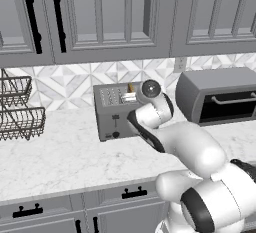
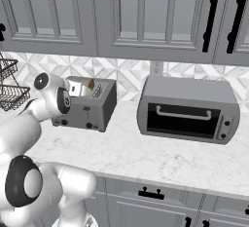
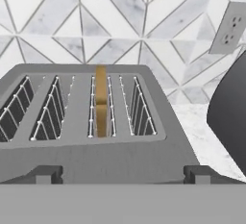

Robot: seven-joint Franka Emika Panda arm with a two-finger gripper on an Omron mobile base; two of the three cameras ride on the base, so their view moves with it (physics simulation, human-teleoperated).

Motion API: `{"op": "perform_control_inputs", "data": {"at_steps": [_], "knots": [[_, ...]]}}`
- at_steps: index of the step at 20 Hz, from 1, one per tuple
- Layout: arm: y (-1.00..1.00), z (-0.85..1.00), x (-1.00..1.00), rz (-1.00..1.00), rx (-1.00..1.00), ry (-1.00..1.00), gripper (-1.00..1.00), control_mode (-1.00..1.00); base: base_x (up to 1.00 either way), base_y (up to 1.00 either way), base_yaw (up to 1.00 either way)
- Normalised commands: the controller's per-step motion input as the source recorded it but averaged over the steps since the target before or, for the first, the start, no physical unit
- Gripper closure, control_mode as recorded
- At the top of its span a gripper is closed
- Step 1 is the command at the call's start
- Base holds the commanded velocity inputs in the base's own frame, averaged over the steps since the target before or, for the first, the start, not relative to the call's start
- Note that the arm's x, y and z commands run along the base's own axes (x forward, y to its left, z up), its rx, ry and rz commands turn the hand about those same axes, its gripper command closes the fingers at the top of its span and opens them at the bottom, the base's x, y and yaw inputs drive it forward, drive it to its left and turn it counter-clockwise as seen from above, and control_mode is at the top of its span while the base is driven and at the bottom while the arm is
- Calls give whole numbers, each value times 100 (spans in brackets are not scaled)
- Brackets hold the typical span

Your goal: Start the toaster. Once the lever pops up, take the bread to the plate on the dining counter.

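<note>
The grey toaster (image 1: 114, 116) (image 2: 92, 106) (image 3: 96, 158) stands on the marble worktop against the tiled wall. A golden-brown bread (image 1: 131, 87) (image 2: 89, 82) (image 3: 101, 105) slice stands upright in one of its right-hand slots, poking a little above the top. My gripper (image 1: 130, 97) (image 2: 74, 89) (image 3: 122, 175) hovers over the toaster's front top edge, open, its fingertips (image 3: 45, 174) spread wide with nothing between them. The levers on the toaster's front are hidden from the hand view. The plate and the dining counter are out of view.
A larger grey oven-like box (image 1: 220, 94) (image 2: 187, 109) sits just right of the toaster. Wire baskets (image 1: 17, 109) (image 2: 9, 85) stand at the left. Wall cabinets (image 1: 100, 17) hang close overhead. An outlet (image 3: 229, 28) is on the tiles. The worktop (image 1: 60, 157) stretches in front.
</note>
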Motion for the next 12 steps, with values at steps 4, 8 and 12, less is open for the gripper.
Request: {"op": "perform_control_inputs", "data": {"at_steps": [4, 8, 12], "knots": [[1, 0, 46, 0, 0, 0, -100, -100, 0, 0, 0], [1, 0, 34, 0, 0, 0, -100, -100, 0, 0, 0], [7, 0, 24, 0, 1, 0, -100, -100, 0, 0, 0]]}}
